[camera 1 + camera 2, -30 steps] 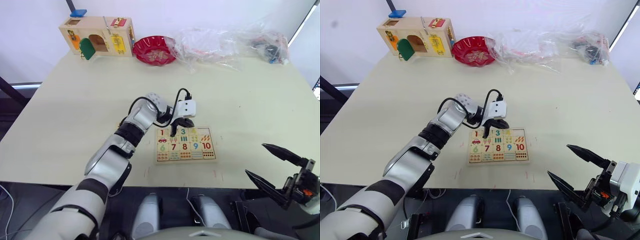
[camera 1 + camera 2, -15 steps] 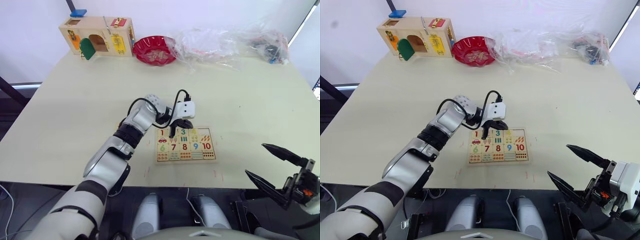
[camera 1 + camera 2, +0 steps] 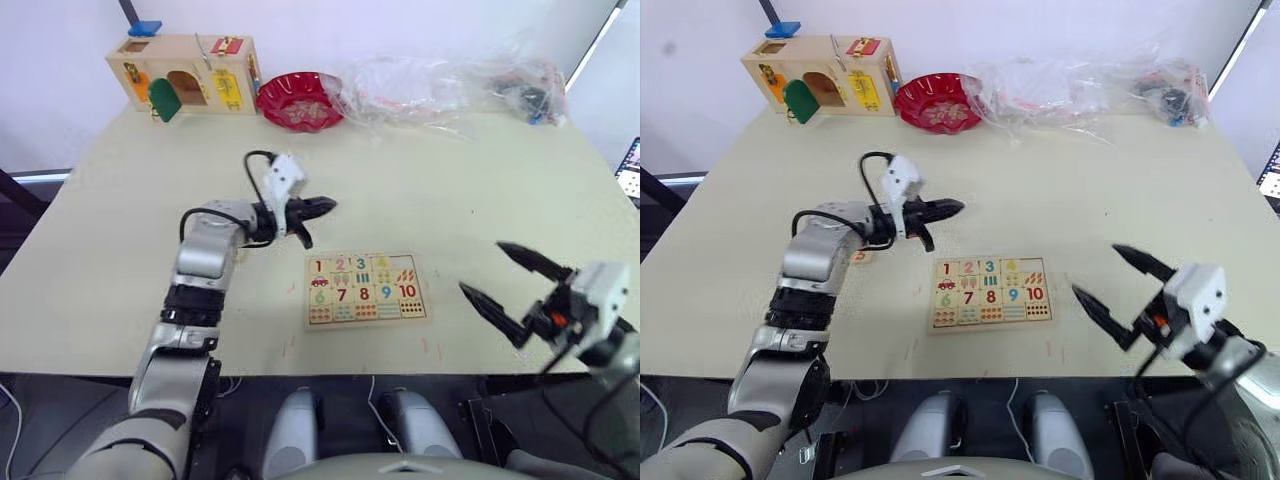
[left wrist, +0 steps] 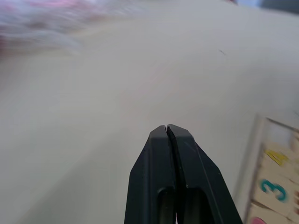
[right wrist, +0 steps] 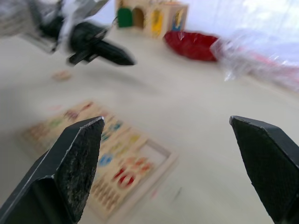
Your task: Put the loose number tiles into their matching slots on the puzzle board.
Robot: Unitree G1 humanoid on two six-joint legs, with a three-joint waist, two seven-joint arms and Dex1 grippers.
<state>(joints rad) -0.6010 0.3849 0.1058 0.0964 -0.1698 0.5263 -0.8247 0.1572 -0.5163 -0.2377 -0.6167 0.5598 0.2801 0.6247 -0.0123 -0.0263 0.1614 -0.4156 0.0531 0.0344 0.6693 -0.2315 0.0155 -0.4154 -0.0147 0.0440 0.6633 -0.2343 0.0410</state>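
Puzzle board (image 3: 366, 289) is lying flat on the pale table (image 3: 480, 190), near its front edge, between the two arms. Number tiles 1, 2 and 3 are sitting in the upper row; the last upper square is empty, and the numeral beside it is too small to read. Numbers 6 to 10 are filling the row beneath. One small tile (image 3: 860, 256) is lying loose on the table beside the left forearm, well apart from the board. Left tool (image 3: 318, 207) is hovering above the table just beyond the board's far left corner, its black fingers pressed together and empty. Right tool (image 3: 497, 284) is hanging off to the board's right with its fingers spread wide, gripping nothing.
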